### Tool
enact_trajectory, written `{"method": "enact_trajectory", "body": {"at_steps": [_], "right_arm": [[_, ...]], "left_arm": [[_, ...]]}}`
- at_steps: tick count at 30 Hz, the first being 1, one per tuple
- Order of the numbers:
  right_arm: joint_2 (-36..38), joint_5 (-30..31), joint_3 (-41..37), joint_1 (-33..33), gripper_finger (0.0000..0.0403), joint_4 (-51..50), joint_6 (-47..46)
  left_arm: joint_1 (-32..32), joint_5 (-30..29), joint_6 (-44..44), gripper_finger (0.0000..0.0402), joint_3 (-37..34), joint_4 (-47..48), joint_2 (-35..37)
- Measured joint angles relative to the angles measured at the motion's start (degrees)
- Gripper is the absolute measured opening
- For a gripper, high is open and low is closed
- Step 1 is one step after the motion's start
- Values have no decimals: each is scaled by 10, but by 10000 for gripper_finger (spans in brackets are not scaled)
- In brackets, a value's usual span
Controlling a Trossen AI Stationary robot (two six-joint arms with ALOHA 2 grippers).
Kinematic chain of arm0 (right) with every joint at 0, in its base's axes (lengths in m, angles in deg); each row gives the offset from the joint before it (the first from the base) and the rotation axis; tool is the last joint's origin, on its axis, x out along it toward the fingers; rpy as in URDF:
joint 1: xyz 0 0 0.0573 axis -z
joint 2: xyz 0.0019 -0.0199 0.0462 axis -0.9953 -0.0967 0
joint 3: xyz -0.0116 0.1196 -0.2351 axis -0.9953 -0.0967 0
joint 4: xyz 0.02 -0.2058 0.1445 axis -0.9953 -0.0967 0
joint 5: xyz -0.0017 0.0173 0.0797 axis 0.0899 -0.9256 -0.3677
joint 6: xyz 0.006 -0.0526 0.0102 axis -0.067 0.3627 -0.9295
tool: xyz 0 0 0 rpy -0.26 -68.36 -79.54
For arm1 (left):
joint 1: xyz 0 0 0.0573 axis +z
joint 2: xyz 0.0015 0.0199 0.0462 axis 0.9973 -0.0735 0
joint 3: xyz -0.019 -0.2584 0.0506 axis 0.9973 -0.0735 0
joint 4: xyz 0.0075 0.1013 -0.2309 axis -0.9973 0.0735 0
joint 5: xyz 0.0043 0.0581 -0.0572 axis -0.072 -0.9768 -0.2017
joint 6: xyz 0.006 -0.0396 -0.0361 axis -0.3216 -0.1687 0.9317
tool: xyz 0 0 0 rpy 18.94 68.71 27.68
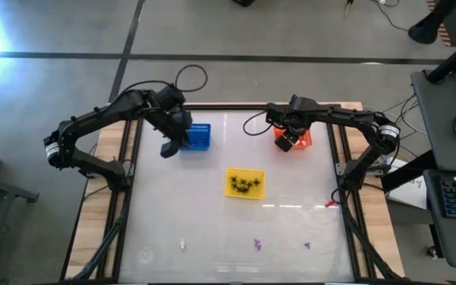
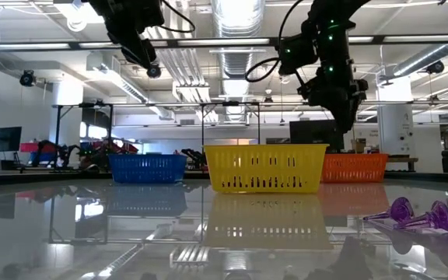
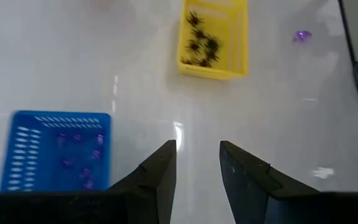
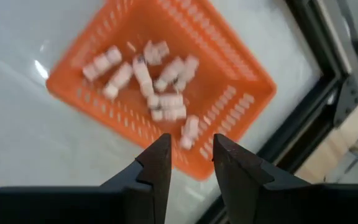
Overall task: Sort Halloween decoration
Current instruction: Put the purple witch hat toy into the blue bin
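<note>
Three baskets stand on the white table: a blue basket [image 1: 199,137] holding purple trinkets [image 3: 79,163], a yellow basket [image 1: 245,184] holding black spider trinkets [image 3: 201,45], and an orange basket [image 4: 166,81] holding white trinkets [image 4: 157,84]. Loose purple trinkets [image 1: 257,245] and a white one [image 1: 182,245] lie near the table's near edge. My left gripper [image 3: 197,163] hangs open above the table beside the blue basket, empty. My right gripper [image 4: 190,155] hangs open over the orange basket's rim, empty.
Two purple trinkets [image 2: 414,216] lie close to the low camera at the near right. A small red-and-white thing [image 1: 331,204] lies at the table's right edge. Bare table lies between the baskets and the near edge. Black frame rails [image 1: 347,170] run along the table's sides.
</note>
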Motion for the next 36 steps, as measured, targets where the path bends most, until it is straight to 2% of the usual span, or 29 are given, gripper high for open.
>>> {"method": "enact_trajectory", "body": {"at_steps": [6, 12, 18, 28, 36], "right_arm": [[9, -2, 0, -19, 115, -47, -52], [38, -5, 0, -61, 136, -53, -96], [69, -63, 0, -122, 137, -53, -196], [101, -191, 0, -276, 137, -54, -368], [92, -197, 0, -430, 137, -51, -525]], "left_arm": [[-46, 0, 39, 105, 0, 22, 0], [-98, 0, 63, 105, -1, 49, 6], [-127, -1, 70, 105, -1, 68, 19], [-172, -1, 120, 105, -1, 92, 73], [-229, -1, 161, 105, -1, 73, 118]]}}
